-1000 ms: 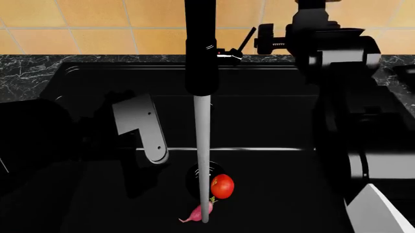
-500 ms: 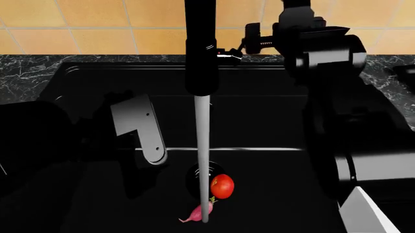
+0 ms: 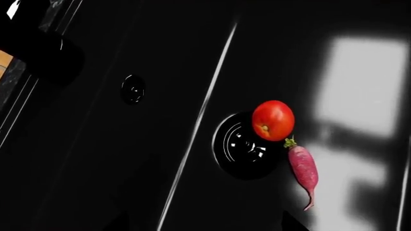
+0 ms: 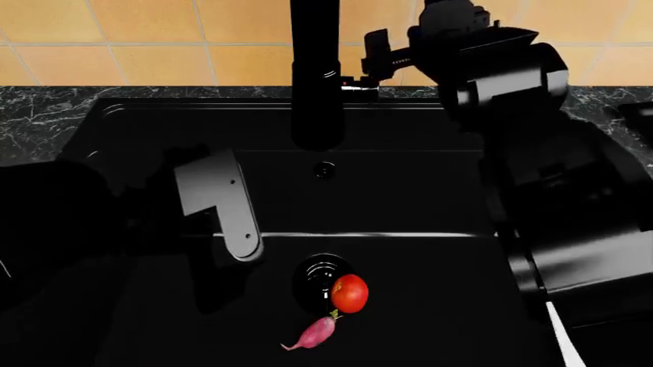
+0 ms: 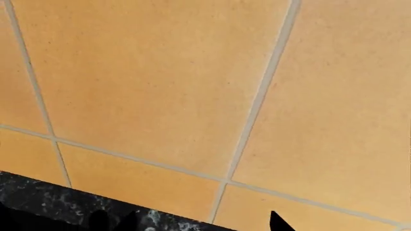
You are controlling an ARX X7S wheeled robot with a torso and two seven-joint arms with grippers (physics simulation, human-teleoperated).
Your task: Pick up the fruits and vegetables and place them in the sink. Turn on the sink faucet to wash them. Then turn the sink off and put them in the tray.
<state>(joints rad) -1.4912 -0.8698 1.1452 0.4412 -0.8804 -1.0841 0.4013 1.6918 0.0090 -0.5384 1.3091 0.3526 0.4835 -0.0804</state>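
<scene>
The red tomato [image 4: 350, 293] rests on the sink [image 4: 429, 199] floor at the edge of the round drain [image 4: 320, 277]. The pink radish [image 4: 316, 332] lies just in front of it, green stem toward the tomato. The left wrist view looks down on the tomato [image 3: 273, 120] and radish [image 3: 303, 168] from well above. My left gripper [image 3: 204, 225] is open, with only its dark tips showing. The faucet [image 4: 316, 76] stands over the basin with no water running. My right gripper [image 4: 380, 47] is beside the lever's chrome base [image 4: 359, 86], open, and faces the tile wall [image 5: 192, 96].
Grey marbled counter [image 4: 41, 115] rims the basin below an orange tiled wall. A small overflow hole [image 4: 323, 169] marks the sink's back wall. My right arm [image 4: 551, 183] fills the right side. A dark flat corner with a pale edge [image 4: 641, 113] lies far right; I cannot tell what it is.
The water stream from the spout has stopped. My right gripper moved left up to the faucet's lever, and the thin lever no longer sticks out to the right. Tomato and radish stayed put.
</scene>
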